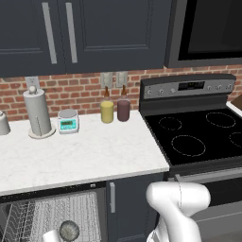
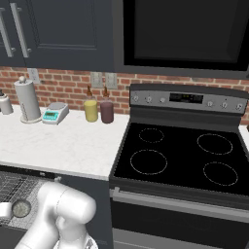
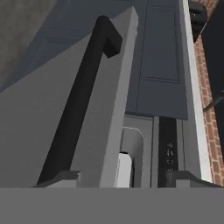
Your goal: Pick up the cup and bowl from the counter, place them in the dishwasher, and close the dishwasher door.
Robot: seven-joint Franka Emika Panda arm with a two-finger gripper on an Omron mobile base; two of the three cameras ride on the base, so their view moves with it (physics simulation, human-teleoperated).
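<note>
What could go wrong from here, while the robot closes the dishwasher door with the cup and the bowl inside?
1. The jaws stand open around the top edge of the dishwasher door, beside its bar handle, and grip nothing. A push there may slip off, and the door could fall back.
2. The cup and bowl sit in the white wire rack, which seems to reach out past the counter's edge. The door may hit the rack and jolt them.

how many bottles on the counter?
2. A yellow bottle and a maroon bottle stand side by side at the brick backsplash, on the counter just left of the stove.
</note>
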